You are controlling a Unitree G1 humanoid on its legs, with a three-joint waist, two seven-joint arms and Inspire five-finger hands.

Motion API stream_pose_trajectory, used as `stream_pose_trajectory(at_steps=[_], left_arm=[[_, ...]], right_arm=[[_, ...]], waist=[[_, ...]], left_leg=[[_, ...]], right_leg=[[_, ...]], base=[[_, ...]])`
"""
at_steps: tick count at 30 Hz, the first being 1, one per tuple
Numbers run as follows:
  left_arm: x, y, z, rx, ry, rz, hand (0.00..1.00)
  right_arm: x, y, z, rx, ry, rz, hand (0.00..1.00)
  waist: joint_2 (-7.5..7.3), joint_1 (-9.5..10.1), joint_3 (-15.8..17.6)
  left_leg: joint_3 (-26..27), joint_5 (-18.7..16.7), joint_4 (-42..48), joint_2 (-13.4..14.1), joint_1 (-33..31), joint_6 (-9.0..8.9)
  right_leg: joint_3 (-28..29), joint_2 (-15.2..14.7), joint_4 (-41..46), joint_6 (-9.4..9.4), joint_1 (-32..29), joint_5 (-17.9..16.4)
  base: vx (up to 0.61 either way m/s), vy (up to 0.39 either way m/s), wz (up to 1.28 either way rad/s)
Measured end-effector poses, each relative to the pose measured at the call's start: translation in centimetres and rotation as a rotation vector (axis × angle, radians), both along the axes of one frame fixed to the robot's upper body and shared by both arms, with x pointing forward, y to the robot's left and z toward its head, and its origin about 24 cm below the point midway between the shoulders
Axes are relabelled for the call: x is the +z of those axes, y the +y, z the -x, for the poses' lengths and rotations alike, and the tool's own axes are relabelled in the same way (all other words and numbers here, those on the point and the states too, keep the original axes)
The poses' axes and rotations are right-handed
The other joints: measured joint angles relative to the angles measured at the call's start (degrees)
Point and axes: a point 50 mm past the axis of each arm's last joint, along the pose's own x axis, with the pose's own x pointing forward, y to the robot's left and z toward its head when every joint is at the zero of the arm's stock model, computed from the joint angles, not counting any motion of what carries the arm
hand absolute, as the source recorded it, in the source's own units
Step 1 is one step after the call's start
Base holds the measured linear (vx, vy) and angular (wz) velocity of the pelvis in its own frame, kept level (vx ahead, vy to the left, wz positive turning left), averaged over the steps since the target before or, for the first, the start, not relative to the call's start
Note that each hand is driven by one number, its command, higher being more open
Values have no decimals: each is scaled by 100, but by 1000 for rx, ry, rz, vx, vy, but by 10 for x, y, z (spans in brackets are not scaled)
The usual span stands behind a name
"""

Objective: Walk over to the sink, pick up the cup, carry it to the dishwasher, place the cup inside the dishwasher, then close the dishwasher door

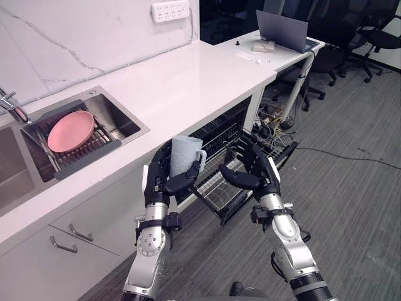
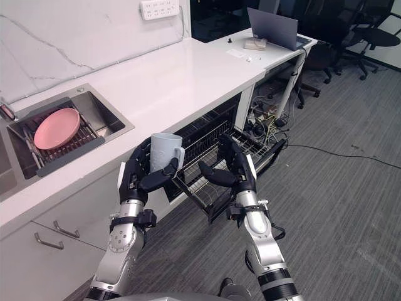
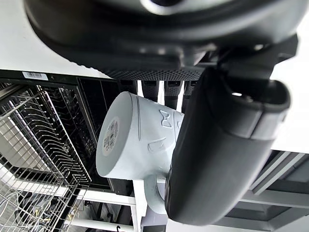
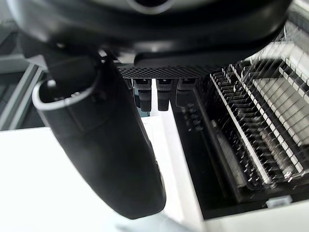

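Holding the pale cup (image 1: 185, 153) upright, our left hand (image 1: 161, 179) has its fingers and thumb curled around it, with the thumb lying near the handle. We see the cup in the air, just in front of the edge of the white counter (image 1: 188, 81) and over the left end of the wire rack (image 1: 219, 197), which is pulled out of the dishwasher (image 1: 216, 128). Our right hand (image 1: 254, 169) hovers above the rack, near the cup on its right side, fingers loosely spread and grasping nothing. On the far left a pink plate (image 1: 70, 130) lies on a drainer (image 1: 88, 157) in the sink (image 1: 135, 128).
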Motion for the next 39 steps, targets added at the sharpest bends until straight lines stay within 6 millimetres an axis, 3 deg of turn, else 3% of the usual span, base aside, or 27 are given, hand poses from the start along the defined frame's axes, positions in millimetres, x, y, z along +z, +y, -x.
stream_pose_trajectory(at_steps=[6, 12, 16, 36, 37, 39], left_arm=[[-3, -6, -2, -56, 11, -21, 30], [-7, -17, 0, -117, 21, -56, 30], [-11, -31, 3, -195, 32, -74, 30], [-8, -33, -1, -217, 1, -296, 30], [-7, -33, -1, -218, -1, -322, 30], [-7, -31, -3, -222, -8, -372, 30]], right_arm=[[9, 12, -1, 73, -38, -78, 90], [13, 22, -3, 116, -49, -75, 90], [17, 30, -8, 140, -64, -72, 90], [-3, 31, -19, 113, 39, -54, 90], [-5, 31, -19, 115, 49, -66, 30], [-7, 31, -20, 119, 75, -104, 30]], waist=[[8, 51, -15], [4, 54, -21], [0, 54, -28], [-18, 46, -91], [-22, 47, -94], [-39, 47, -101]], left_leg=[[-3, 87, -187, -177, 35, 141], [-1, 141, -248, -301, 0, 223], [1, 159, -247, -315, -14, 231], [-129, 159, -92, -300, -282, 233], [-129, 159, -85, -290, -307, 232], [-129, 159, -73, -289, -348, 232]], right_leg=[[41, -3, -852, 66, 317, 552], [82, -28, -1170, 73, 391, 801], [104, -39, -1170, 71, 373, 838], [86, -80, -1159, 70, 237, 878], [90, -81, -1148, 70, 208, 878], [94, -83, -1128, 70, 160, 878]], base=[[-59, 47, -2], [-83, 40, -1], [-76, 23, -2], [-38, 14, 2], [-35, 7, -1], [-34, 10, -1]])
